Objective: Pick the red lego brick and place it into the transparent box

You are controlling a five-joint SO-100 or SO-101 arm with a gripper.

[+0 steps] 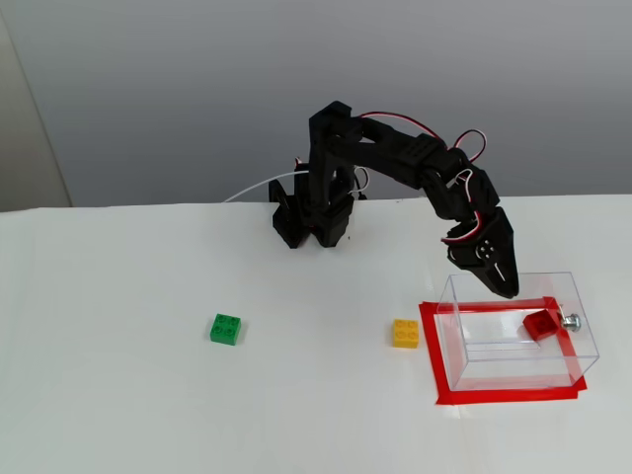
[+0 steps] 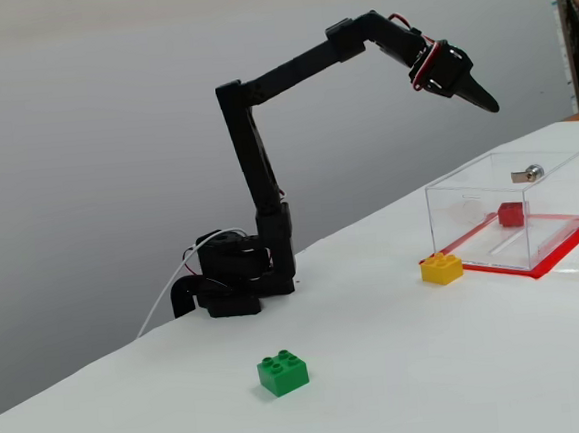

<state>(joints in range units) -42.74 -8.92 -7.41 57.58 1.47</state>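
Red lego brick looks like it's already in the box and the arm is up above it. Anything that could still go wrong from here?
1. The tool hangs above the transparent plastic box; swinging back low could clip its thin wall.
2. The small red square brick lies inside, near the silver knob side; a knocked box may shift off the red tape outline.
3. The yellow brick sits just outside the box and could be bumped.

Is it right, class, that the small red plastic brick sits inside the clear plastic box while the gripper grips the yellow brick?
Not quite. The small red plastic brick is inside the clear plastic box, but in both fixed views the gripper hangs above it, holding nothing; the yellow brick lies on the table.
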